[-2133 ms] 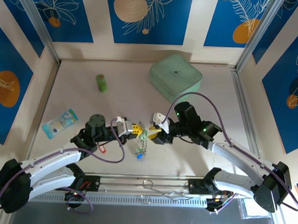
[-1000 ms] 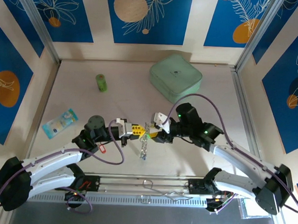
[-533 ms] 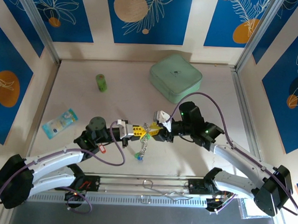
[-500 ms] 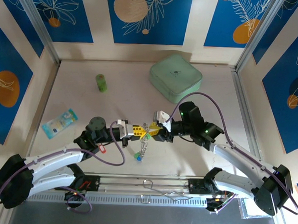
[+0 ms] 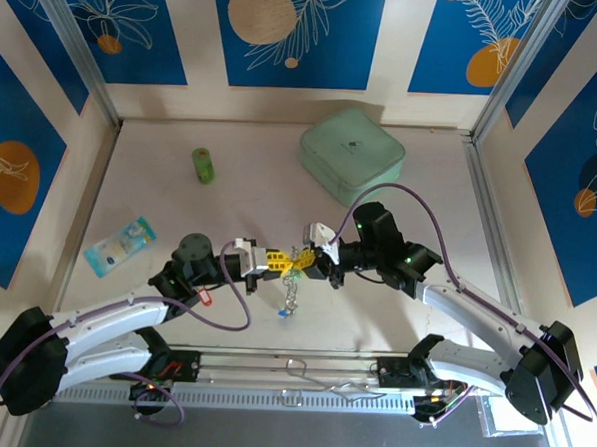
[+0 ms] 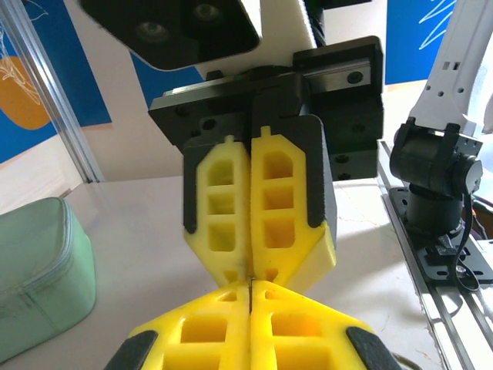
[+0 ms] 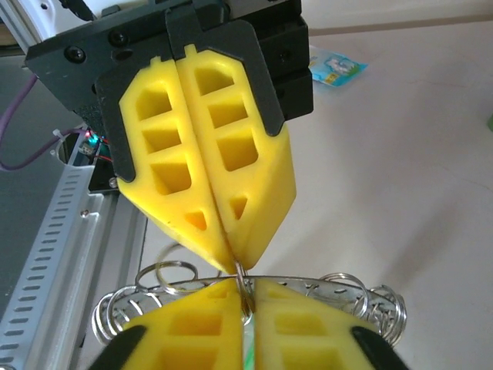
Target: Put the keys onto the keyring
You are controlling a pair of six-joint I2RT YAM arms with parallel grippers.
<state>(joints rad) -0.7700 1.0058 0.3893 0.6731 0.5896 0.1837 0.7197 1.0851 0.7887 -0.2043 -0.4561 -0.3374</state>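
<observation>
The keyring [image 5: 291, 288] hangs on edge above the table between both arms. My left gripper [image 5: 281, 261] is shut on its top rim. In the right wrist view the keyring [image 7: 331, 287] runs sideways as a silvery looped band, and the left arm's yellow fingers [image 7: 192, 169] pinch it from above. My right gripper [image 5: 310, 265] meets the left tip to tip. It [image 7: 246, 299] is shut on a small split ring with a sliver of pale green tag [image 7: 248, 351] between its pads. In the left wrist view my left gripper [image 6: 252, 287] is shut on a thin metal edge. A red-tagged key [image 5: 207, 297] lies beside the left forearm.
A pale green box [image 5: 352, 156] sits at the back right and a green cylinder [image 5: 202, 165] stands at the back left. A blue packet [image 5: 120, 244] lies at the left. A slotted metal rail [image 5: 299, 399] runs along the near edge.
My right gripper has closed from partly open and shifted slightly left, ending tip to tip with the left. The hanging keyring swung a little. The left gripper stayed shut and still.
</observation>
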